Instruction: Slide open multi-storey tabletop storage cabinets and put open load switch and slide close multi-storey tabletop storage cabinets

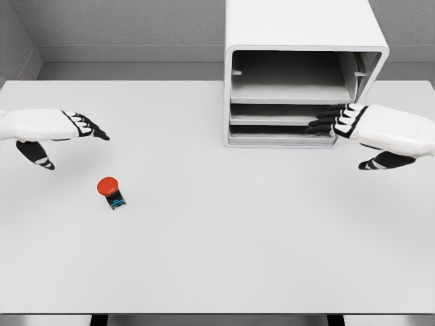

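Observation:
The white multi-storey cabinet (299,68) stands at the back of the table, right of centre, its front showing open shelves. My right hand (333,121) reaches in from the right; its fingers are stretched in front of the lower shelves, holding nothing. The load switch (111,191), a red round button on a small dark and blue base, lies on the table at the left. My left hand (85,125) hovers above and to the left of the switch, fingers extended and holding nothing.
The white table (224,244) spreads wide in front of the cabinet. Its front edge runs along the bottom of the view. A grey wall stands behind the cabinet.

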Controlling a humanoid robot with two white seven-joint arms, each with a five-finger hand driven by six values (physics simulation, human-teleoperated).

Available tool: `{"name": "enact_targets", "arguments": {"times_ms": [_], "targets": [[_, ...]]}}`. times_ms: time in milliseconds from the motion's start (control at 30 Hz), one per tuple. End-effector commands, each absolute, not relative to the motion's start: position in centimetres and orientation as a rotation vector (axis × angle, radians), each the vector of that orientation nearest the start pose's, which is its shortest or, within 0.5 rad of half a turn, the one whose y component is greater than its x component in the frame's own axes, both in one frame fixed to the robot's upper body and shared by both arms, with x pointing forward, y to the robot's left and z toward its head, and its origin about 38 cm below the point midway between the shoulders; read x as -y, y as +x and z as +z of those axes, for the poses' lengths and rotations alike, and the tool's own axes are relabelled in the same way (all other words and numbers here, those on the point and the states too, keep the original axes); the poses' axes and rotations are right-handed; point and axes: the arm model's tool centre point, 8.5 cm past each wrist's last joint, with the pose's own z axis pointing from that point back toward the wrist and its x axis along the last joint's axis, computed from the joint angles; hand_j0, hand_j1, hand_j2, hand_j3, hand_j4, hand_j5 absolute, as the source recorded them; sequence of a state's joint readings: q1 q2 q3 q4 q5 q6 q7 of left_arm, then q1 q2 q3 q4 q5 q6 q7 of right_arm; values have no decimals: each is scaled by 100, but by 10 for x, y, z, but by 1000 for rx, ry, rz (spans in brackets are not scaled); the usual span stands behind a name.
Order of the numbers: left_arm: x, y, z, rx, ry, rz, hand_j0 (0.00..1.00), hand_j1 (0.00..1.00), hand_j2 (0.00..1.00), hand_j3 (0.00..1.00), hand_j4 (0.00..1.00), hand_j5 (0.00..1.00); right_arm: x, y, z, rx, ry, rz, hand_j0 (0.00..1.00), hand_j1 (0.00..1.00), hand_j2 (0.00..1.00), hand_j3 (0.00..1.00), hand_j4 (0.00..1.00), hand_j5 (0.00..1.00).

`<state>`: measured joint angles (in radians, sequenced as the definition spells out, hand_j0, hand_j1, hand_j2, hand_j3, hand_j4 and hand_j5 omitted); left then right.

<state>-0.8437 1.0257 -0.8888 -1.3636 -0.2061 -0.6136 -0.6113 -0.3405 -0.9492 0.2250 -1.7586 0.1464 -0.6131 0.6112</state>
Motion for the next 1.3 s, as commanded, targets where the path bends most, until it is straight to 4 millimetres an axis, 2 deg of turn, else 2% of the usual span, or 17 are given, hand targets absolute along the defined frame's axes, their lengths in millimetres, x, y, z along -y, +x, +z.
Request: {"name": "enact_targets", "arguments": {"times_ms": [0, 67, 200, 267, 333, 400, 467, 567, 633, 733, 867, 1067, 1267], "targets": [[-369, 430, 231, 1127, 328, -2138, 100, 100, 100, 100, 100, 100, 315, 364, 266, 1642, -290, 2005, 100, 100, 100, 100, 100, 100], [-354, 417, 218, 1140, 264, -2178, 100, 100, 100, 100, 100, 100, 307, 369, 274, 1682, -303, 2008, 100, 100, 100, 100, 100, 100], [-347, 413, 212, 1149, 237, -2188, 100, 100, 100, 100, 100, 100, 303, 374, 286, 1722, -329, 2003, 100, 100, 100, 100, 100, 100], [-341, 412, 212, 1161, 228, -2199, 100, 100, 100, 100, 100, 100, 300, 377, 287, 1731, -327, 2002, 100, 100, 100, 100, 100, 100], [-336, 408, 200, 1155, 194, -2200, 100, 100, 100, 100, 100, 100, 287, 383, 281, 1710, -297, 2014, 100, 100, 100, 100, 100, 100], [-324, 400, 200, 1171, 178, -2245, 100, 100, 100, 100, 100, 100, 283, 390, 281, 1707, -314, 2007, 100, 100, 100, 100, 100, 100], [-324, 399, 198, 1167, 174, -2247, 100, 100, 100, 100, 100, 100, 272, 397, 280, 1686, -320, 2010, 100, 100, 100, 100, 100, 100], [-324, 398, 198, 1165, 173, -2248, 100, 100, 100, 100, 100, 100, 273, 409, 281, 1666, -340, 1967, 100, 100, 100, 100, 100, 100], [-322, 397, 199, 1172, 170, -2254, 100, 100, 100, 100, 100, 100, 265, 420, 276, 1632, -332, 1951, 100, 100, 100, 100, 100, 100], [-316, 390, 192, 1173, 140, -2268, 100, 100, 100, 100, 100, 100, 263, 435, 275, 1619, -338, 1934, 100, 100, 100, 100, 100, 100], [-314, 388, 189, 1174, 126, -2270, 100, 100, 100, 100, 100, 100, 250, 451, 260, 1553, -329, 1932, 100, 100, 100, 100, 100, 100], [-315, 388, 189, 1168, 131, -2273, 100, 100, 100, 100, 100, 100, 252, 470, 250, 1505, -335, 1903, 100, 100, 100, 100, 100, 100], [-312, 387, 186, 1169, 121, -2276, 100, 100, 100, 100, 100, 100, 250, 479, 249, 1471, -359, 1887, 100, 100, 100, 100, 100, 100]]}}
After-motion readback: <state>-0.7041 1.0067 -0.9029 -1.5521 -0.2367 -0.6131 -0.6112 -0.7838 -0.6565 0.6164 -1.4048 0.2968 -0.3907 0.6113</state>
